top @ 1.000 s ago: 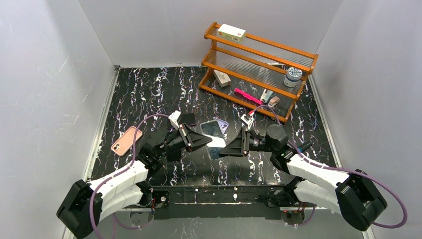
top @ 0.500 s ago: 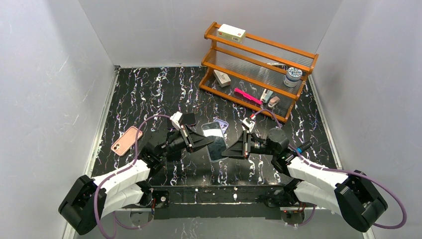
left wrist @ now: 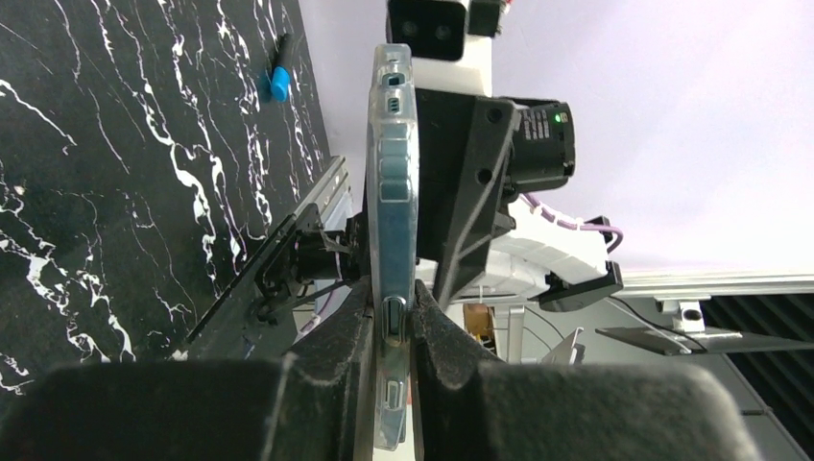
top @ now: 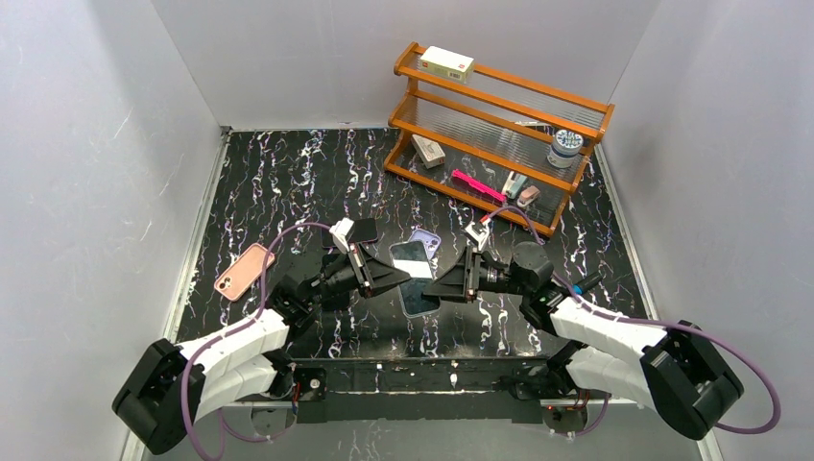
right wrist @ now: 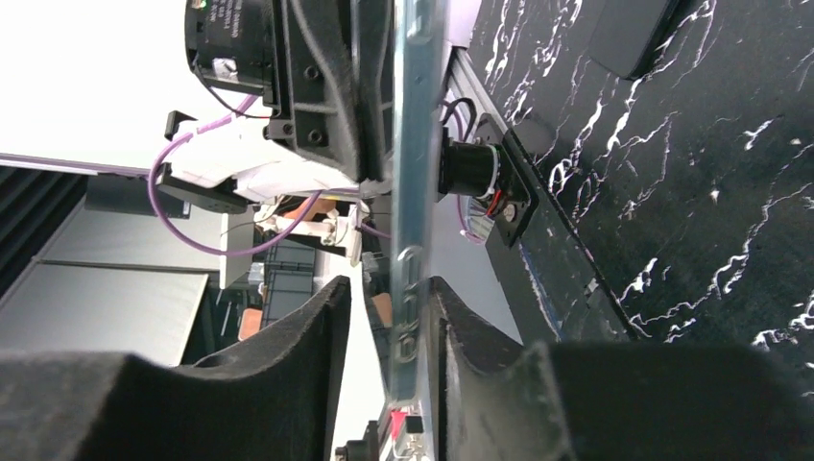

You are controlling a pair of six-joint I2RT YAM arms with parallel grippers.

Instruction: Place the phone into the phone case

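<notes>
mid-table over the marbled tabletop point(top: 288, 182), l gripper point(left wrist: 392, 312) is clamped tight on one side edge of the phone case point(top: 428, 239), w/ the phone point(top: 411, 257) lying in it, purple phone on the table below poking past the phone's top. r gripper point(right wrist: 392, 305) straddles the opp edge, fingers apart w/ a gap on one side. pink phone point(top: 243, 272) lies flat, well apart to the left.
</notes>
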